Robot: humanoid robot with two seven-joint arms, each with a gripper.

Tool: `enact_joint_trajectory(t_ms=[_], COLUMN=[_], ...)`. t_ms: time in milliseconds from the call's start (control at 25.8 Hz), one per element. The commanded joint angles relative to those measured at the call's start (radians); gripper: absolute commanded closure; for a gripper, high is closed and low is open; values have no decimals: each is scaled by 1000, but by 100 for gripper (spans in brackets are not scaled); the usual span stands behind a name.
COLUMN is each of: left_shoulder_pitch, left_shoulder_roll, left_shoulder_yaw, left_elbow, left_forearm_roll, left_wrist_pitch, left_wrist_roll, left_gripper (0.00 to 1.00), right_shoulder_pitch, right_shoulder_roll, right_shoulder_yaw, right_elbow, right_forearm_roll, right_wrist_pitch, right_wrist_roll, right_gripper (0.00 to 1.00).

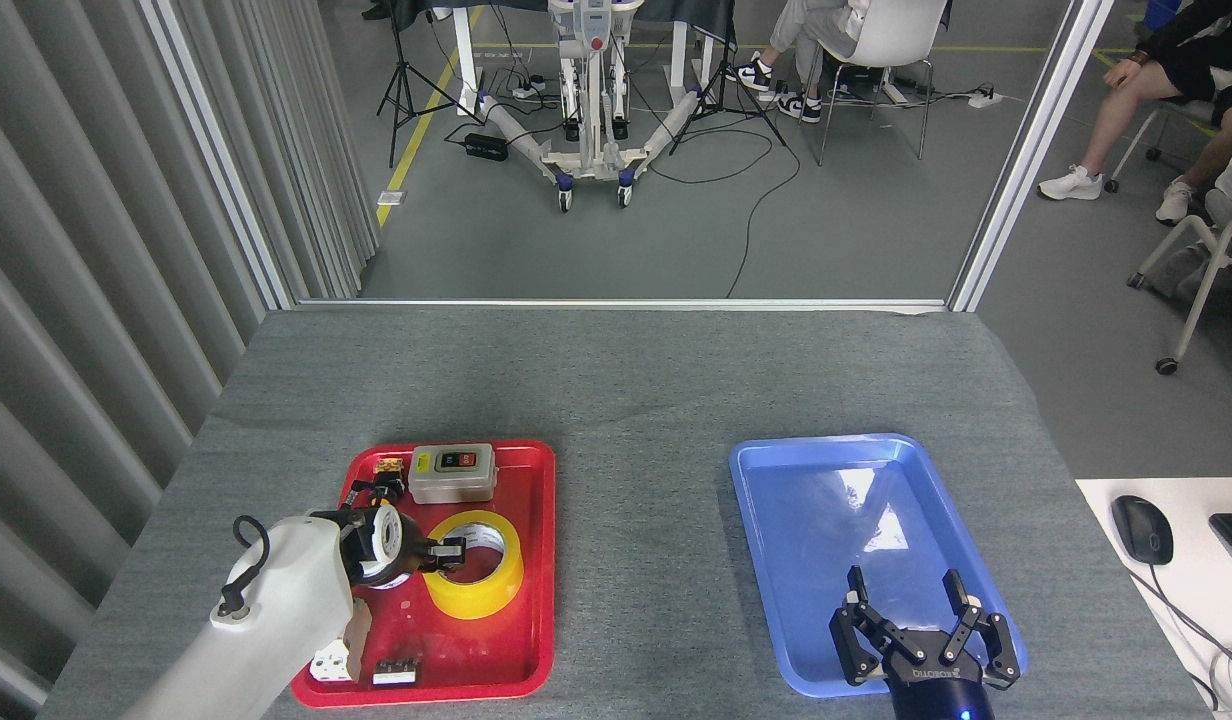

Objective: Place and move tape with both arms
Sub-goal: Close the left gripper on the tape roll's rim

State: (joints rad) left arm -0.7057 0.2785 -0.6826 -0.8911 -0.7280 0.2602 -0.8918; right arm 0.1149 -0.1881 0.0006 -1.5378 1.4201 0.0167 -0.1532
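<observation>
At the far left the white left arm (266, 610) comes in from the bottom edge and reaches over the red tray (536, 600), which sits on the grey desk (626, 390). The left claw (446, 553) is at the near-left rim of the tape (473, 565): one dark fingertip shows inside the roll's hole, against the inner wall. The rest of the claw is hidden behind the wrist, so I cannot tell whether it has closed on the rim.

The tape lies flat in the middle of the red tray, its hole facing straight up, so the roll's axis stands vertical and its round face is toward the head view. The yellow band wraps a pale inner core.

Behind the tape, at the tray's far edge, stands a grey switch box (452, 473) with a red and a black button; it is near the roll but apart from it. At the tray's near-left corner lie a white plug part (331, 662) and a small black-and-white block (396, 673).

Further right, well apart from the red tray, a blue tray (776, 560) rests on the desk. The right claw (921, 628) hangs over its near edge with its black fingers spread wide, holding nothing, and a blue light shows on its wrist.

On a white surface at the far right edge sits a dark computer mouse (1142, 529).
</observation>
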Motion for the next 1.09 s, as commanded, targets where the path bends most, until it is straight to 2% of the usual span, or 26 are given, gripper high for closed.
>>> enact_joint_trajectory(t_ms=[0,194,272,388,427,1047], left_shoulder_pitch=[0,8,12,12,12,12], left_shoulder_roll=[2,2,2,-1,-1,-13], left_shoulder_yaw=[2,8,9,9,8,3], left_elbow=[-2,-9,-12,-8,-6,12], left_forearm_roll=[4,7,7,6,6,6], left_wrist_pitch=[-12,-16,-27,-45,-45,-42], left_wrist_roll=[1,1,1,-4,-4,-4], left_gripper=[46,46,42,6,1,1], right_shoulder_pitch=[0,0,0,0,0,0], right_shoulder_roll=[4,6,6,6,6,27], right_shoulder_yaw=[1,1,1,1,1,1], right_elbow=[-1,-1,-1,-1,-1,-1], right_forearm_roll=[11,13,13,13,14,46], right_wrist_pitch=[2,3,3,3,3,3], right_wrist_roll=[0,1,1,0,1,1], right_gripper=[0,0,0,0,0,0])
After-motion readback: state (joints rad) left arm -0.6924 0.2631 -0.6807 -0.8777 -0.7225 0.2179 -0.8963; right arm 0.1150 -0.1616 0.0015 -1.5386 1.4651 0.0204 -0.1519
